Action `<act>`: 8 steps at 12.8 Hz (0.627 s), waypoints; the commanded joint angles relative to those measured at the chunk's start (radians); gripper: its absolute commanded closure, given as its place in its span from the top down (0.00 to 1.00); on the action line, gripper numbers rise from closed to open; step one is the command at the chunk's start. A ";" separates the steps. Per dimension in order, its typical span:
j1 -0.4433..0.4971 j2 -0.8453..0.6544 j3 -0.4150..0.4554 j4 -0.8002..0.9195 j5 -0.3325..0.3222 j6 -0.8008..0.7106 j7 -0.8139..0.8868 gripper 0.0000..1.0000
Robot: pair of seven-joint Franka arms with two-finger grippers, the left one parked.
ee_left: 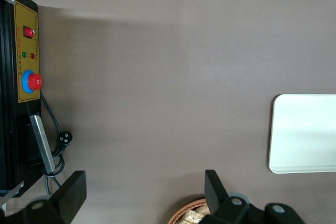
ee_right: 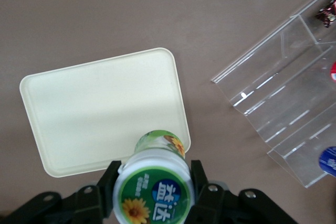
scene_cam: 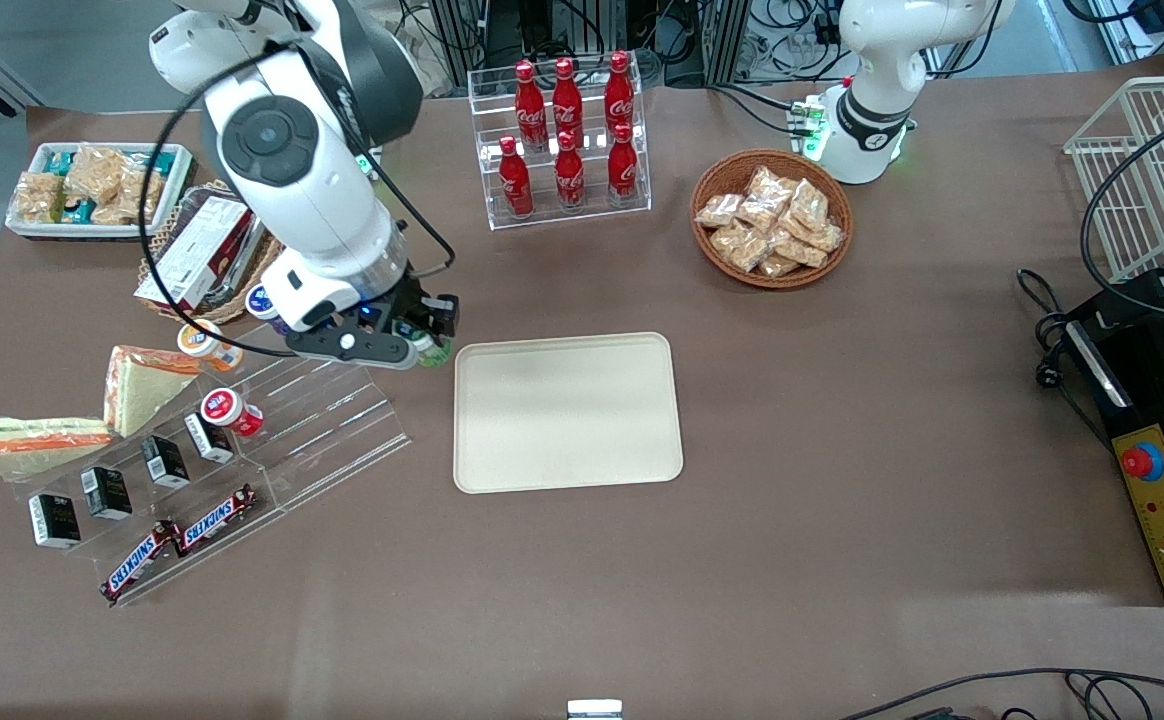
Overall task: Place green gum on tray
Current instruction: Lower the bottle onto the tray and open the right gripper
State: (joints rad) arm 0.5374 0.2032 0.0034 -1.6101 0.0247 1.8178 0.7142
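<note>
Carrying small green plastic gum bottle with white labelled lid (ee_right: 152, 190), clamped between my gripper (scene_cam: 429, 335) fingers, left of centre in front frame, just beside flat cream-beige rectangular tray (scene_cam: 567, 412), near its corner. Transport step. Next: shift over tray's middle, lower, release.

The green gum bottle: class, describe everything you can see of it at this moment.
The green gum is a small round plastic bottle with a green body, a white lid and a green label with a sunflower and blue print. The gripper holds it off the table, fingers pressed on its lid at either side. It hangs lid toward the wrist camera, beside the tray corner toward the working arm's end. The tray holds nothing.
</note>
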 commanded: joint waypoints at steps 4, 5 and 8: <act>0.065 0.074 -0.010 -0.108 -0.005 0.173 0.102 0.00; 0.072 0.076 -0.010 -0.152 -0.006 0.220 0.135 0.00; 0.095 0.073 -0.010 -0.295 -0.009 0.377 0.156 0.00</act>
State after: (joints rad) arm 0.6158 0.3030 0.0030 -1.8169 0.0236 2.1160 0.8447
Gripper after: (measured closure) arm 0.414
